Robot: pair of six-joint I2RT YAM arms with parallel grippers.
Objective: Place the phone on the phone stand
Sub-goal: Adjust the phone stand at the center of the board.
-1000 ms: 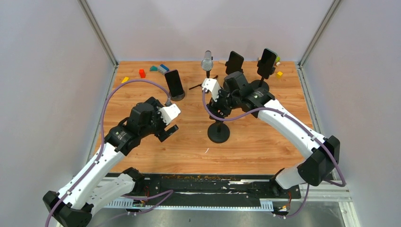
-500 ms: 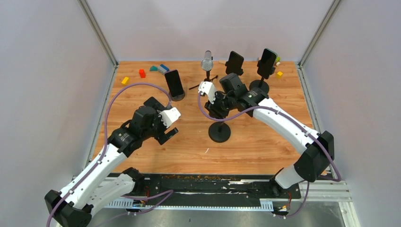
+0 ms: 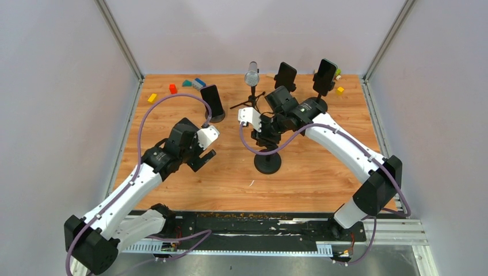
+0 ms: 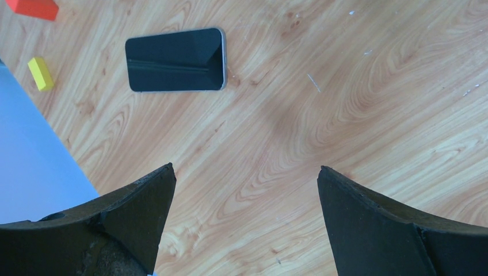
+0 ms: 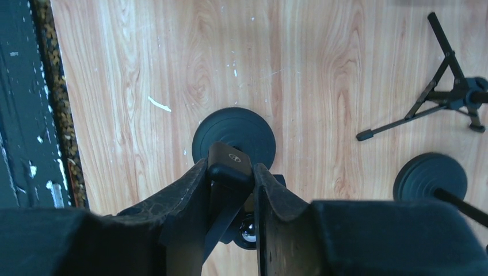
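A black phone (image 4: 174, 60) lies screen-up on the wooden table, below my left gripper (image 4: 244, 169), which is wide open with only bare wood between its fingers. In the top view the phone (image 3: 212, 101) is beneath the left gripper (image 3: 204, 156), mostly hidden by it. The phone stand has a round black base (image 3: 268, 163) and a thin pole. My right gripper (image 5: 230, 167) is shut on the stand's black clamp head (image 5: 229, 163), above the base (image 5: 233, 137). From above, the right gripper (image 3: 259, 131) hides the head.
Two other stands holding phones (image 3: 285, 75) (image 3: 325, 75) stand at the back right. A microphone on a tripod (image 3: 252, 75) stands at the back centre. Small coloured blocks (image 3: 172, 89) lie at the back left, and a yellow block (image 4: 40, 73) lies near the phone.
The right gripper has closed its fingers onto the stand's clamp head and shifted slightly left. The left arm has moved forward a little, its gripper still open.
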